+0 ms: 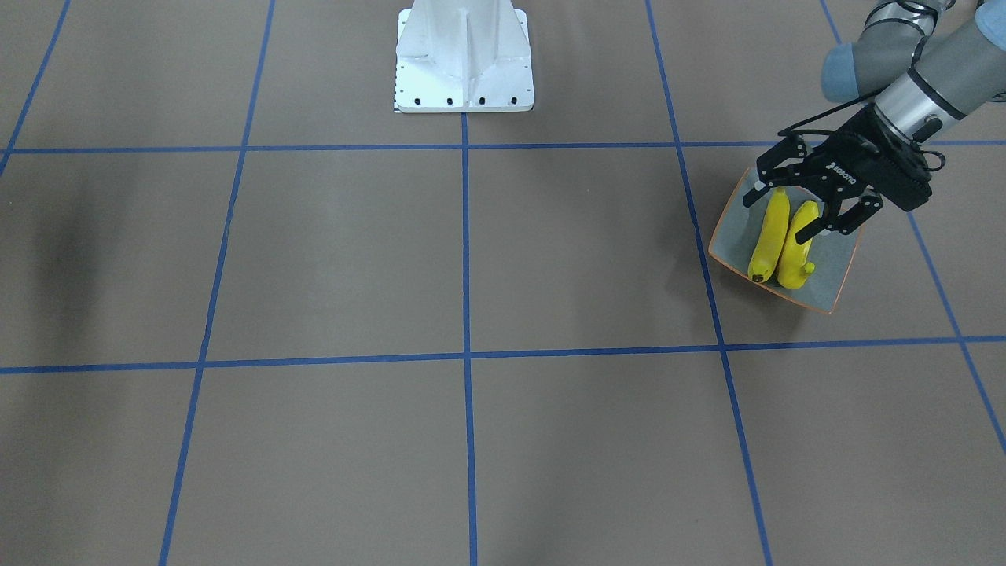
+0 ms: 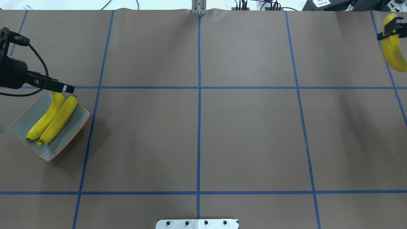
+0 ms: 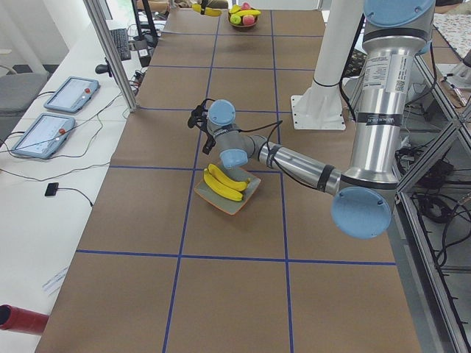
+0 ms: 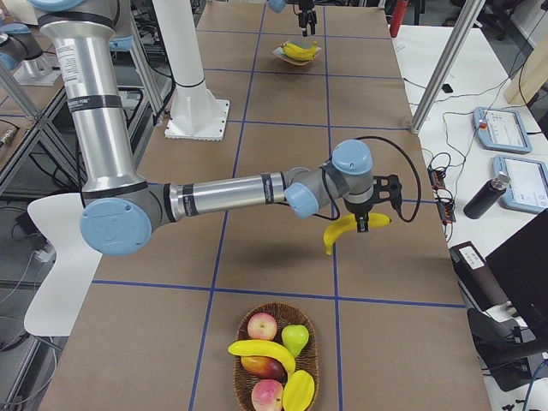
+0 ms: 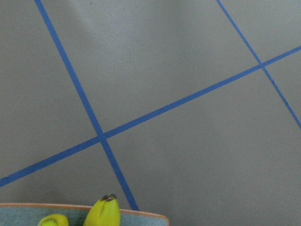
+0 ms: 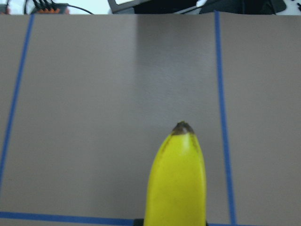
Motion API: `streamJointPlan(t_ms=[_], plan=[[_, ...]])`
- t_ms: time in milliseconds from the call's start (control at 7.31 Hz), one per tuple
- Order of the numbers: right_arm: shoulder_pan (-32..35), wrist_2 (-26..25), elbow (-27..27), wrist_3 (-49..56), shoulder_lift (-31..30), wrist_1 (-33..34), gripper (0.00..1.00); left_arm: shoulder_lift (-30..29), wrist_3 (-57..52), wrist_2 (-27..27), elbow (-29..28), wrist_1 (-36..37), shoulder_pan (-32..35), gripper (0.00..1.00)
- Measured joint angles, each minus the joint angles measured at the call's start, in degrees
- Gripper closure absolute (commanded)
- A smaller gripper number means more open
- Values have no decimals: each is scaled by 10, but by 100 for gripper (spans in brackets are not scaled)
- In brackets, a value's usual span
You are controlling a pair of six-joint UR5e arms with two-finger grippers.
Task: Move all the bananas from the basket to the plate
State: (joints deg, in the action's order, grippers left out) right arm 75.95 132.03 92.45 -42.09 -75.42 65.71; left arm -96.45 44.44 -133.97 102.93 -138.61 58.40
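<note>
Jaws spread, left gripper (image 1: 788,211), ROBOTIQ lettering (image 1: 839,174)

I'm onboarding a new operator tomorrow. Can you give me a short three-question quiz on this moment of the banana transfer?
1. How many bananas lie on the plate?
2. True or false: the right gripper is empty.
3. The left gripper is: A) open, above the plate; B) shut on a banana; C) over the basket.

Key:
1. Two.
2. False; it holds a banana in the air.
3. A.
</note>
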Motion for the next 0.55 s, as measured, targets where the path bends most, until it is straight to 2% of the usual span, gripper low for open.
streamJointPlan(t_ms=[137, 547], plan=[[-44, -13, 15, -90, 35, -1, 100, -27, 34, 0, -4, 0, -11, 0], [-183, -137, 44, -336, 140, -1, 100, -150, 160, 13, -39, 1, -68, 0]])
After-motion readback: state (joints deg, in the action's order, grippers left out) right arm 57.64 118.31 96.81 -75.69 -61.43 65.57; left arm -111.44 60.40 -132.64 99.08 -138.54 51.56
